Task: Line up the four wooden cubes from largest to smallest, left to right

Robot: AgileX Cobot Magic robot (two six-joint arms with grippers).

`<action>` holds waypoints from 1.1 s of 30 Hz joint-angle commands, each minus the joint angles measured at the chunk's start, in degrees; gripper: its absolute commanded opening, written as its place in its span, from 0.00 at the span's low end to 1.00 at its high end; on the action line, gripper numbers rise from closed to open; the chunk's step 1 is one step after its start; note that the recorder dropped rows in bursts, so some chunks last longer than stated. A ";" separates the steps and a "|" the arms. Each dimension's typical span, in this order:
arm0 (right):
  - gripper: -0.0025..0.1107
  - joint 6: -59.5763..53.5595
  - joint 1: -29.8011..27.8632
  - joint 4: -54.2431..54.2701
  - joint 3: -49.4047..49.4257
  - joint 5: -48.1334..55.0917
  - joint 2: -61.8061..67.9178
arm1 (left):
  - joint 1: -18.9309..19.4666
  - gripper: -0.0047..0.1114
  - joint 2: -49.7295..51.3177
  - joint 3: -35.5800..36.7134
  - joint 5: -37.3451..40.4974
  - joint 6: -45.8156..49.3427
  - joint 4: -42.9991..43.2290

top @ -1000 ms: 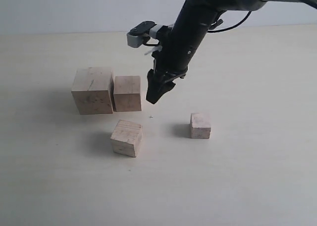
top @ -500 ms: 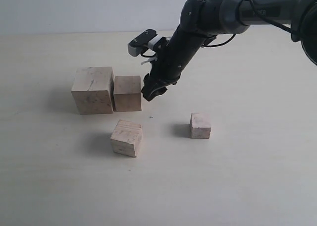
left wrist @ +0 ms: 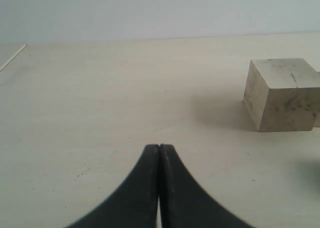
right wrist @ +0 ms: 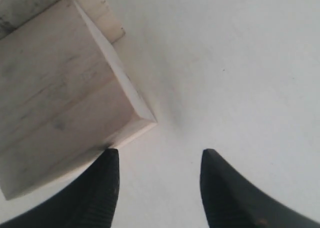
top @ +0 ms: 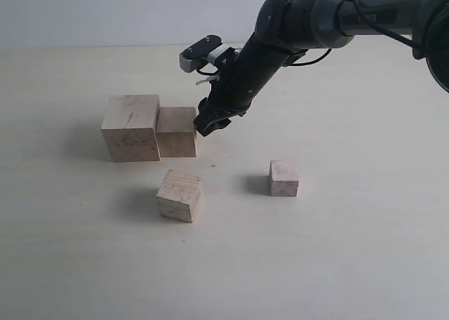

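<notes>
Four wooden cubes were seen on the pale worktop [top: 351, 250]. The largest cube [top: 131, 128], marked with dark scribbles that could not be read as words, was set toward 9 o'clock. The second cube [top: 176, 132] was pressed against its 3 o'clock face. The third cube [top: 179, 195] was placed apart at 6 o'clock of the second, turned slightly. The smallest cube [top: 284, 177] was left well apart toward 4 o'clock. The right jaws were held released at the second cube's 3 o'clock edge, with bare worktop between them. The left jaws were clenched on nothing. Lettering on the right arm [top: 316, 18] was too small to be read.
</notes>
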 commanded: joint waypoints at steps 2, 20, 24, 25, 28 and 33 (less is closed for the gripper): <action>0.45 -0.61 -0.14 0.50 0.23 -1.49 -0.17 | -0.25 0.04 -0.32 0.03 -0.54 -0.06 0.17; 0.45 7.96 -0.03 -8.42 0.23 19.94 -10.11 | -0.25 0.04 -0.32 0.03 -0.54 -0.06 0.17; 0.45 5.46 -0.03 -2.82 0.23 25.64 -10.53 | -0.25 0.04 -0.32 0.03 -0.54 -0.06 0.17; 0.45 5.08 0.50 -2.45 0.23 25.88 -10.41 | -0.25 0.04 -0.32 0.03 -0.54 -0.06 0.17; 0.45 5.08 2.67 -2.59 0.23 26.66 -10.41 | -0.25 0.04 -0.32 0.03 -0.54 -0.06 0.17; 0.45 6.60 9.59 -5.01 0.23 26.66 -10.41 | -0.25 0.04 -0.32 0.03 -0.54 -0.06 0.17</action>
